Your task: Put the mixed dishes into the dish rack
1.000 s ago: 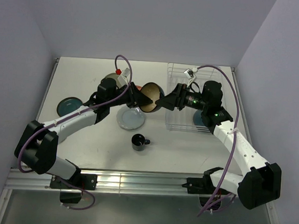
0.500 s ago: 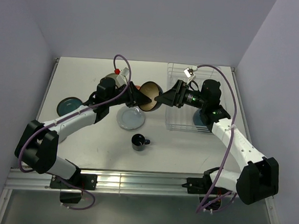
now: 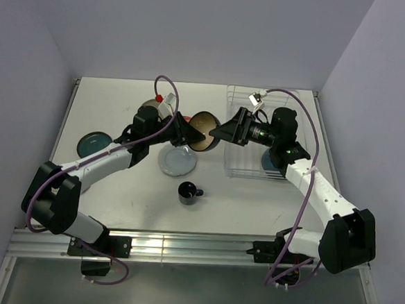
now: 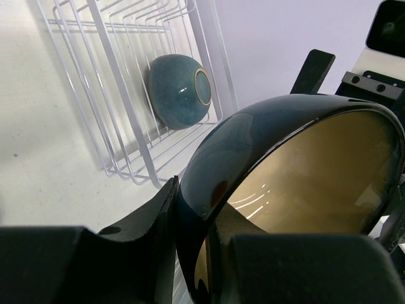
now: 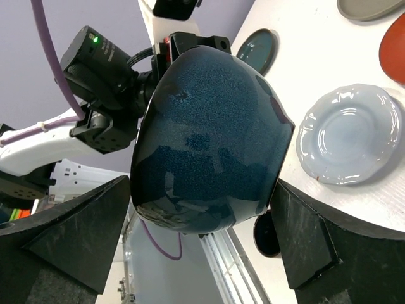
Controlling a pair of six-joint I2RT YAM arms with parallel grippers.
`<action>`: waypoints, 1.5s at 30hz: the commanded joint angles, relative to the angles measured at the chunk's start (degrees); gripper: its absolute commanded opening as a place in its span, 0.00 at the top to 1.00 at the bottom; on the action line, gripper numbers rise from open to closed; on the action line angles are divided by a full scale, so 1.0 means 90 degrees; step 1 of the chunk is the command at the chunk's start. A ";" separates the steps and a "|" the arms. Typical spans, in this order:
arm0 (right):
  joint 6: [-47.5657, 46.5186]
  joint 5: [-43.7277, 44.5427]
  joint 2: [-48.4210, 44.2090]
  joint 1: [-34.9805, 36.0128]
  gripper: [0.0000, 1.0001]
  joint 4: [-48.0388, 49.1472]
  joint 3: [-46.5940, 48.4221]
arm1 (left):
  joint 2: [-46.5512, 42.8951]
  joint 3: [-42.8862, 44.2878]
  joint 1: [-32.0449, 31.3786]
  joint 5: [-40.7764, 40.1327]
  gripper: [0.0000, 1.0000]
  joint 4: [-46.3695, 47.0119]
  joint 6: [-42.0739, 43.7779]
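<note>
Clamping the rim of the olive-brown bowl (image 3: 204, 131) with the left gripper (image 3: 188, 133), aloft over the table (image 3: 116, 101) between both arms, mouth leftward, dark underside toward the right gripper (image 3: 222, 133). Spread wide there, one finger either side of the bowl, not closed. Nearer the dish rack (image 3: 236, 167), so probably a handover rightward.

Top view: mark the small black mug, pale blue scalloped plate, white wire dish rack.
Small black mug (image 3: 186, 192), top view, its open mouth.
Pale blue scalloped plate (image 3: 176, 162), top view, its centre well.
White wire dish rack (image 3: 233, 165), top view, bare base wires, front-left.
</note>
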 commanded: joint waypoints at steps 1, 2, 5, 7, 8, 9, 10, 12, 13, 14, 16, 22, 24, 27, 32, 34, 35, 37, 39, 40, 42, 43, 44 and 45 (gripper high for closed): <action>0.0080 -0.0023 0.0001 0.0004 0.03 0.0667 0.0063 | -0.0072 0.0259 -0.0158 -0.0015 1.00 0.0259 0.0072; 0.0080 -0.0003 0.0001 0.0005 0.05 0.0696 0.0044 | -0.0071 0.0269 -0.0168 -0.0025 1.00 0.0239 0.0072; 0.0109 0.0016 -0.0009 0.0005 0.13 0.0726 0.0004 | -0.0062 0.0259 -0.0188 -0.0044 1.00 0.0258 0.0062; 0.0100 0.0017 -0.0009 -0.0005 0.23 0.0745 -0.0005 | -0.0062 0.0269 -0.0207 -0.0044 1.00 0.0278 0.0053; 0.0100 0.0007 -0.0018 -0.0005 0.28 0.0774 -0.0015 | -0.0052 0.0259 -0.0207 -0.0044 1.00 0.0278 0.0052; 0.0109 -0.0013 -0.0028 -0.0015 0.35 0.0784 -0.0015 | -0.0071 0.0240 -0.0217 -0.0044 1.00 0.0307 0.0033; 0.0148 -0.0022 -0.0038 -0.0034 0.46 0.0823 -0.0054 | -0.0081 0.0230 -0.0217 -0.0035 0.99 0.0317 0.0033; 0.0178 -0.0061 -0.0067 -0.0093 0.56 0.0921 -0.0083 | -0.0101 0.0210 -0.0217 -0.0035 0.97 0.0337 0.0033; 0.0207 -0.0071 -0.0087 -0.0112 0.63 0.0950 -0.0113 | -0.0120 0.0201 -0.0217 -0.0025 0.95 0.0337 0.0023; 0.0226 -0.0081 -0.0087 -0.0161 0.65 0.0999 -0.0132 | -0.0130 0.0191 -0.0207 -0.0015 0.92 0.0337 0.0014; 0.0265 -0.0120 -0.0126 -0.0191 0.67 0.1067 -0.0181 | -0.0149 0.0201 -0.0207 -0.0025 0.77 0.0327 0.0004; 0.0207 -0.0130 -0.0204 -0.0298 0.78 0.1077 -0.0220 | -0.0237 0.0210 -0.0207 -0.0083 0.52 0.0181 0.0033; 0.0207 -0.0140 -0.0214 -0.0327 0.79 0.1107 -0.0230 | -0.0276 0.0220 -0.0197 -0.0093 0.50 0.0151 0.0043; 0.0149 -0.0111 -0.0243 -0.0357 0.81 0.1058 -0.0230 | -0.0335 0.0191 -0.0168 -0.0093 0.49 0.0122 0.0052; 0.0148 -0.0140 -0.0292 -0.0464 0.83 0.1068 -0.0250 | -0.0481 0.0132 -0.0090 -0.0132 0.48 0.0073 0.0082; 0.0158 -0.0140 -0.0302 -0.0493 0.84 0.1077 -0.0250 | -0.0530 0.0142 -0.0061 -0.0152 0.48 0.0015 0.0121; 0.0158 -0.0140 -0.0311 -0.0513 0.84 0.1068 -0.0250 | -0.0550 0.0142 -0.0051 -0.0162 0.48 -0.0015 0.0131; 0.0148 -0.0140 -0.0312 -0.0532 0.85 0.1058 -0.0250 | -0.0599 0.0161 -0.0031 -0.0162 0.48 -0.0063 0.0169; 0.0139 -0.0140 -0.0321 -0.0552 0.85 0.1038 -0.0250 | -0.0638 0.0181 -0.0012 -0.0191 0.48 -0.0093 0.0199; 0.0139 -0.0149 -0.0321 -0.0562 0.85 0.1038 -0.0250 | -0.0647 0.0181 -0.0012 -0.0201 0.48 -0.0122 0.0209; 0.0129 -0.0149 -0.0331 -0.0601 0.86 0.1019 -0.0240 | -0.0677 0.0220 -0.0002 -0.0191 0.48 -0.0171 0.0247; 0.0119 -0.0140 -0.0341 -0.0601 0.87 0.1009 -0.0230 | -0.0687 0.0239 0.0008 -0.0201 0.48 -0.0200 0.0267; 0.0119 -0.0140 -0.0350 -0.0601 0.87 0.0990 -0.0240 | -0.0706 0.0249 0.0027 -0.0210 0.48 -0.0259 0.0306; 0.0109 -0.0130 -0.0351 -0.0611 0.88 0.0989 -0.0240 | -0.0745 0.0278 0.0037 -0.0240 0.48 -0.0288 0.0326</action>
